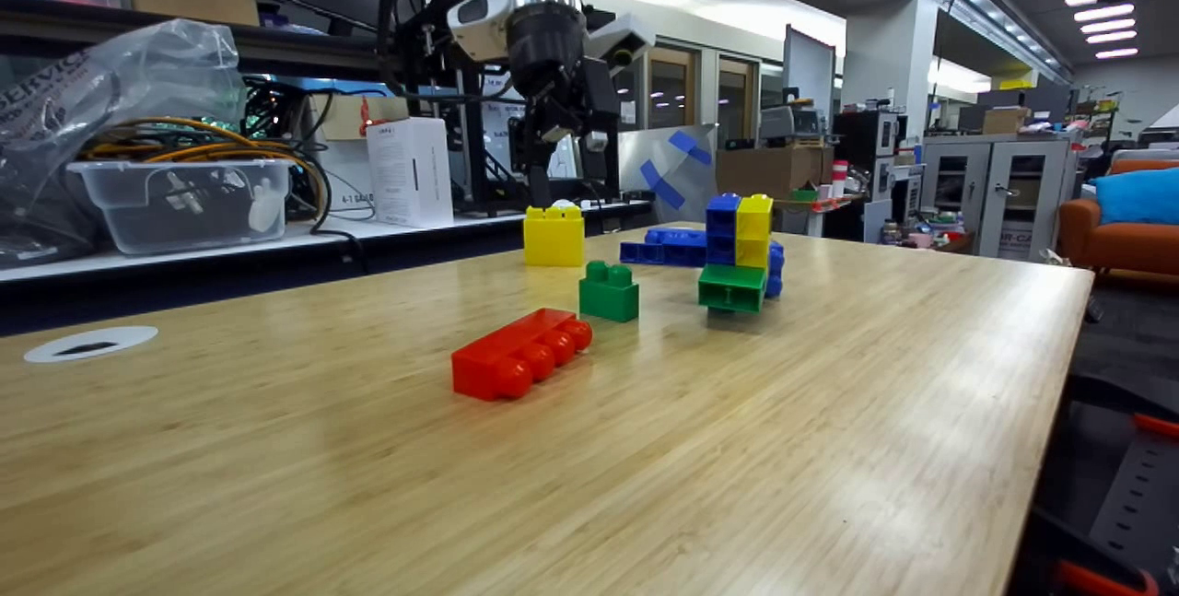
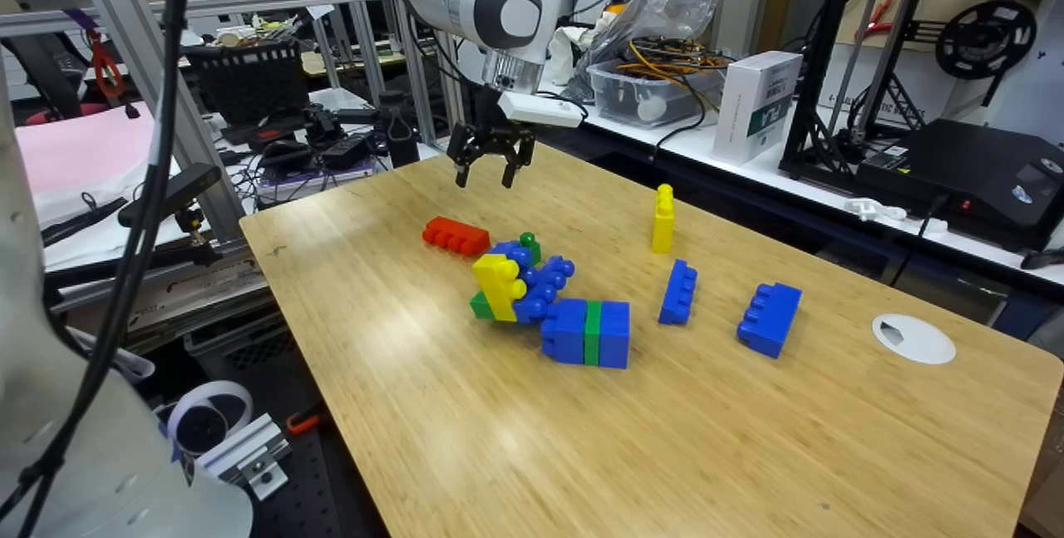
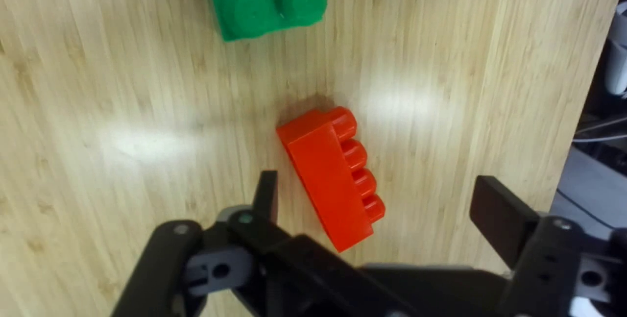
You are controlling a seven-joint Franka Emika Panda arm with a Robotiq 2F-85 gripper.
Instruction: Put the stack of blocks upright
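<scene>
Wrist view: black two-fingered gripper (image 3: 374, 187), jaws spread wide above red studded plastic brick (image 3: 330, 180); stack of joined blue, green and yellow plastic blocks (image 2: 536, 298) lies on pale wooden table (image 2: 706, 430), camera-side of jaws in an exterior view, long axis seemingly running away from them

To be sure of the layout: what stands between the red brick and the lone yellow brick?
The small green brick, slightly off the straight line; both exterior views show this. The stack of blocks lies further aside.
</scene>
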